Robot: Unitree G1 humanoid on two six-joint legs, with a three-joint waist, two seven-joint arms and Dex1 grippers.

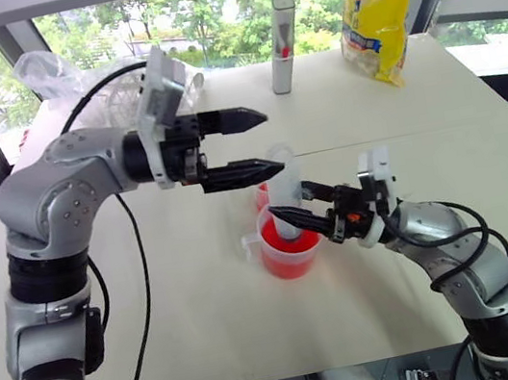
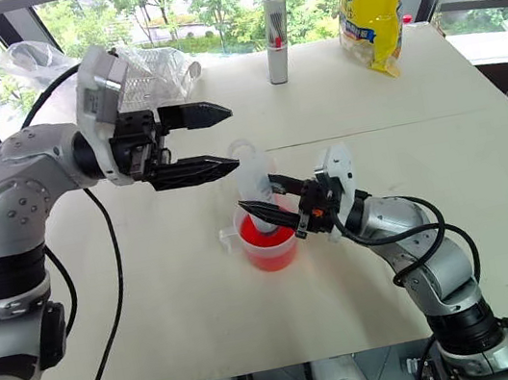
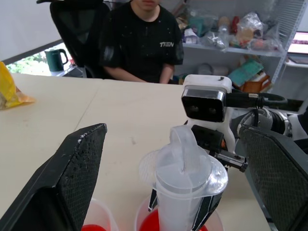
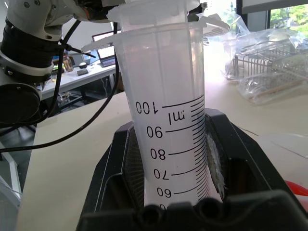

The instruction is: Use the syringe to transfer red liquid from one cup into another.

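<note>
The right gripper point(image 1: 290, 219) has its fingers clamped on the syringe point(image 1: 283, 195) barrel, holding it upright with its lower end dipped in the red liquid point(image 1: 285, 255) of the beaker point(image 1: 288, 248), presumably so the tip stays submerged for drawing. The left gripper point(image 1: 246, 142) hovers level at the plunger top, fingers spread wide on either side, apparently ready to pull it up. The small cup point(image 1: 262, 195) stands just behind the beaker, mid-desk point(image 1: 205, 305), near enough for a short transfer.
</note>
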